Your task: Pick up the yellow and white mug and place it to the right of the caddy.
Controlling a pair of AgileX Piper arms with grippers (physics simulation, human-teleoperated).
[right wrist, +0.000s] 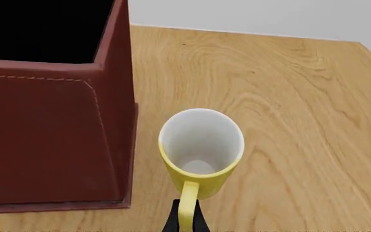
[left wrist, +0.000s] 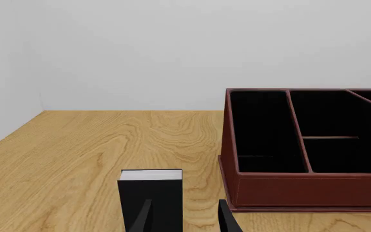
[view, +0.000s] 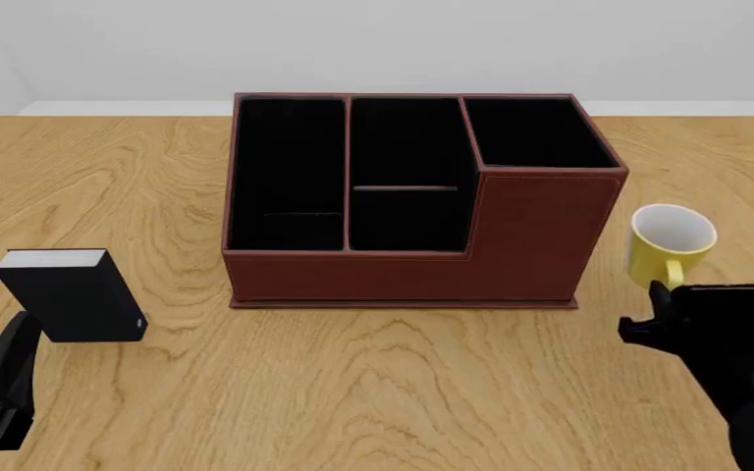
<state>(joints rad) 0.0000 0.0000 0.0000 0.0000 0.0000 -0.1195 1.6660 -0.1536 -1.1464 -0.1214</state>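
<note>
1. Your right gripper (right wrist: pixel 185 217) has its fingers pinched on the mug's (view: pixel 670 245) handle (right wrist: pixel 187 203), a narrow part that lets near-closed fingers hold it; the cup hangs forward of them, upright, white mouth up.
2. The mug is just right of the caddy (view: pixel 403 196), near its taller end but apart from it. I judge it at or close to its goal; whether its base is on the table (view: pixel 391 392) I cannot tell.
3. Your left gripper (left wrist: pixel 182 217) sits low at the near left, fingers spread with nothing between them, in front of the black box (view: pixel 70 294), out of the way.
4. Count: one mug, one caddy with four compartments, one black box, two grippers.
</note>
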